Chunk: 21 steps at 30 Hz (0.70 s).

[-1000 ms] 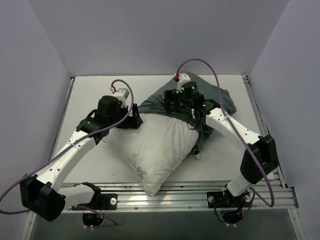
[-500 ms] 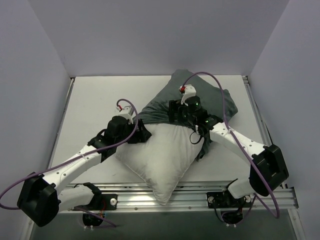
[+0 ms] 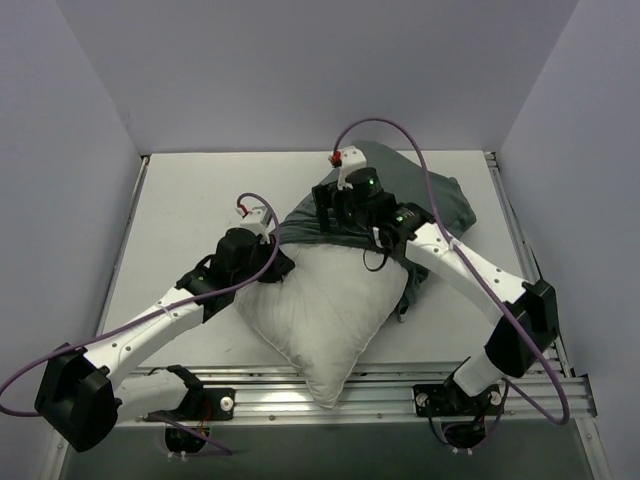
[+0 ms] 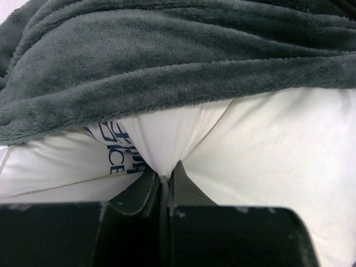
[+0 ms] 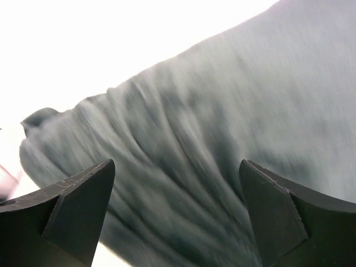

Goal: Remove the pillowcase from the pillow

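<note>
a plump white pillow (image 3: 325,310) lay diagonally on a white table (image 3: 180,190). the grey-green pillowcase (image 3: 450,200) was bunched over the pillow's far end, leaving most of the pillow bare. at the pillow's left corner, just below the pillowcase's edge, the left gripper (image 4: 164,177) was clamped on a fold of the pillow's white fabric. above the pillow's far end, the right gripper (image 5: 175,167) was spread wide over the pillowcase.

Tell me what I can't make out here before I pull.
- Top view: far end of the pillow, hidden under the pillowcase and right hand.
- Left wrist view: blue print on the pillow, unreadable, cut off by a fold above the left hand.
- Right wrist view: pillowcase blurred; upper left washed out.
</note>
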### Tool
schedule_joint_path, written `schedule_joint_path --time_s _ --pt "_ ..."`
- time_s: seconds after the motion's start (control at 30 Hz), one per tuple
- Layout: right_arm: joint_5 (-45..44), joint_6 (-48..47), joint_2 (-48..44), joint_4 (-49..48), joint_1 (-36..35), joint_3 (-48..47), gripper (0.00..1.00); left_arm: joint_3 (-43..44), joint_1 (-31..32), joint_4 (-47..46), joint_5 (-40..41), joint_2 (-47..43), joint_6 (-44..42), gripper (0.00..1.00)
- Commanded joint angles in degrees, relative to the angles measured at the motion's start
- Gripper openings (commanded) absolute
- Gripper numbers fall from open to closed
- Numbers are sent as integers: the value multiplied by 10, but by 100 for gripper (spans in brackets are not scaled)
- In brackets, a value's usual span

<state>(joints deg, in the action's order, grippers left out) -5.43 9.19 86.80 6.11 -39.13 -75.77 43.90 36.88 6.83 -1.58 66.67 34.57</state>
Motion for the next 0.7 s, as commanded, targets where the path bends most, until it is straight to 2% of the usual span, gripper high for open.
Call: schedule_joint_path --time_s 0.0,0.23,0.33,0.4,0.43,0.47,0.53,0.57,0.67 --pt "22 -55 56 50 -11 -87 90 0 13 82 6 -7 -35 2" --pt "39 -118 183 94 -30 -195 92 0 17 97 4 -12 -35 2" --pt "39 -140 235 122 -36 -213 89 0 18 102 10 -16 -37 2" --pt "-16 -141 248 135 -38 -214 73 5 17 112 11 -18 -42 2" --pt "-46 -135 254 132 -36 -208 62 9 17 117 11 -19 -42 2" --pt "-109 -132 258 131 -33 -206 33 14 17 131 11 -19 -46 2" --pt "-163 -123 268 136 -14 -209 9 26 17 148 11 -28 -48 2" --pt "-188 -112 271 141 -5 -217 0 29 18 165 28 -33 -49 2" --pt "-269 -92 273 141 38 -229 0 49 18 210 39 -56 -53 2"
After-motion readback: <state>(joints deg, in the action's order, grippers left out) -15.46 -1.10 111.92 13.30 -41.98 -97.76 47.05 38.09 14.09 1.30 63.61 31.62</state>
